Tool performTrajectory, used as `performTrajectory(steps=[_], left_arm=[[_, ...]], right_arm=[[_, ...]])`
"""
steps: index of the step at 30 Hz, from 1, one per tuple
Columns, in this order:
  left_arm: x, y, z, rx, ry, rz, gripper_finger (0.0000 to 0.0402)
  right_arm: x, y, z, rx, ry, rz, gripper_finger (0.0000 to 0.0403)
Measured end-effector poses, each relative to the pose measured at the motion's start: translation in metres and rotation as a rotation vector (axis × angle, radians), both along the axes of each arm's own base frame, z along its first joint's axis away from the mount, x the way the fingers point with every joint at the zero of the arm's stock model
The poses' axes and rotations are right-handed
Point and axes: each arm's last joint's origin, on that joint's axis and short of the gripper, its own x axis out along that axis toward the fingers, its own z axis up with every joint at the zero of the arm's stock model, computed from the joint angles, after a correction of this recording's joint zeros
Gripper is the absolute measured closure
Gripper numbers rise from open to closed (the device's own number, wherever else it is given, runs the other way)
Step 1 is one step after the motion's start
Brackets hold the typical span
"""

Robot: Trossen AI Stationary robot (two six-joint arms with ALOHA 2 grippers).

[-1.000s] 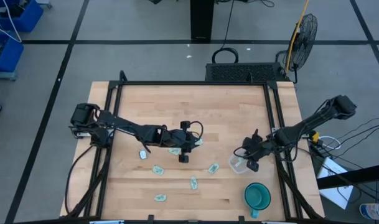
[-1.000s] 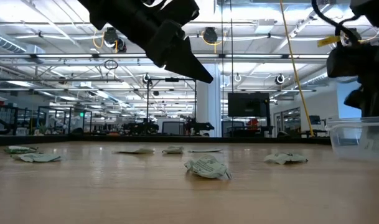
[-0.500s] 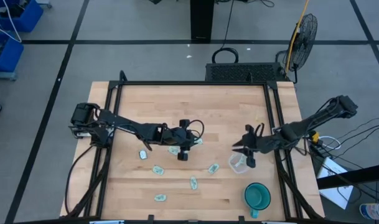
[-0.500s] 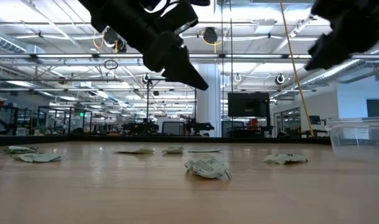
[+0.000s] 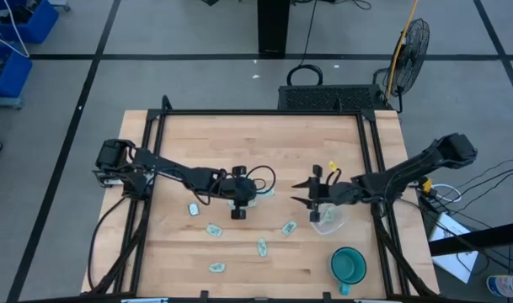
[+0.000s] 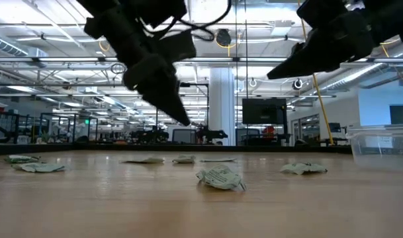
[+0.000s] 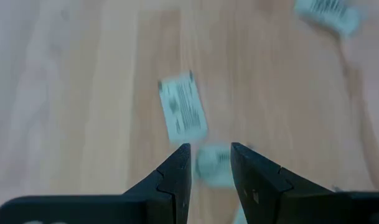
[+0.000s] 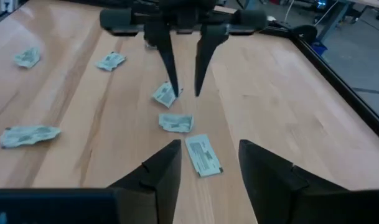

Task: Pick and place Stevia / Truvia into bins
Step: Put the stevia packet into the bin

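Note:
Several pale green and white Stevia packets (image 5: 214, 229) lie flat or crumpled across the middle of the wooden table. My left gripper (image 5: 237, 200) hangs open above the table, pointing down. A crumpled packet (image 7: 214, 165) lies under its fingertips and a flat one (image 7: 183, 115) just beyond them. My right gripper (image 5: 296, 193) is open and empty, held above the table just left of the clear plastic tub (image 5: 328, 220), facing the left gripper (image 8: 183, 62). A flat packet (image 8: 203, 154) lies below its fingertips. In the low view both grippers, left (image 6: 182, 120) and right (image 6: 275, 73), hang clear of the tabletop.
A teal-green cup (image 5: 349, 265) stands near the table's near right corner, close to the tub. More packets lie toward the near edge (image 5: 216, 268) and near left (image 5: 193, 209). A black frame (image 5: 264, 113) borders the table. The far half of the tabletop holds nothing.
My right gripper has swung away from above the tub toward the table's left, rising and turning level toward the left gripper. My left gripper has shifted slightly toward the table's left and come down closer to the packets, tipping steeper. The packets and the tub have stayed put.

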Motion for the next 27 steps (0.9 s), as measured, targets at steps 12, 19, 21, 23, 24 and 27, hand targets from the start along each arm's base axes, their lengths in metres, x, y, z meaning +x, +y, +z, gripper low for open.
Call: performTrajectory(steps=[12,19,21,23,24,27], left_arm=[[-0.016,0.008,-0.031,-0.044,-0.085,0.038,0.0282],[-0.023,0.018,-0.041,-0.077,-0.109,0.083,0.0282],[-0.024,0.020,-0.042,-0.095,-0.134,0.098,0.0282],[-0.025,0.021,-0.043,-0.112,-0.160,0.102,0.0282],[-0.025,0.021,-0.043,-0.126,-0.174,0.097,0.0282],[-0.025,0.021,-0.046,-0.150,-0.187,0.092,0.0282]], right_arm=[[0.009,0.002,-0.010,0.020,-0.006,-0.011,0.0251],[0.010,0.002,-0.009,0.023,-0.017,-0.011,0.0252],[0.010,0.002,-0.009,0.024,-0.020,-0.011,0.0252],[0.010,0.002,-0.008,0.025,-0.024,-0.011,0.0252],[0.010,0.002,-0.008,0.026,-0.027,-0.011,0.0252],[0.010,0.002,-0.008,0.026,-0.027,-0.011,0.0252]])
